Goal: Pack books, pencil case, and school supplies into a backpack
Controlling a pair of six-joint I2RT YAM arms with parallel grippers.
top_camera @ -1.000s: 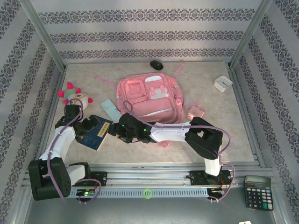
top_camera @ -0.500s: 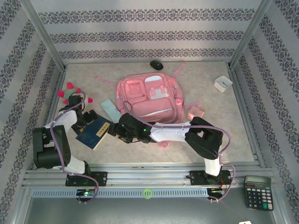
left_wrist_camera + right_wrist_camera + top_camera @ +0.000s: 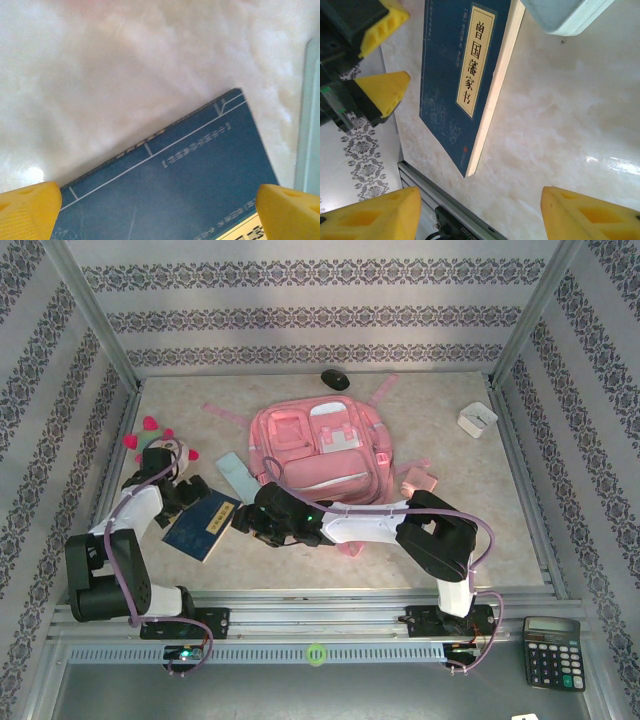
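The dark blue book (image 3: 203,525) lies flat on the table left of the pink backpack (image 3: 312,455). My left gripper (image 3: 188,498) is open at the book's upper left edge. In the left wrist view the book (image 3: 170,185) spans the space between its yellow fingertips (image 3: 31,210), so the left gripper (image 3: 160,220) stands over the cover. My right gripper (image 3: 243,521) is open at the book's right side. In its own view the right gripper (image 3: 482,215) hangs over bare table just past the book (image 3: 457,75). The pale blue pencil case (image 3: 236,476) lies beside the backpack. A small pink block (image 3: 420,479) lies right of the backpack.
A plush toy (image 3: 160,445) sits at the far left. A white square box (image 3: 477,419) and a black mouse (image 3: 335,379) lie toward the back. A calculator (image 3: 552,650) rests off the table at the front right. The metal front rail (image 3: 450,210) runs near the book.
The left arm has pulled its elbow back and up while its gripper stayed at the book's edge. The right arm and the book have hardly moved.
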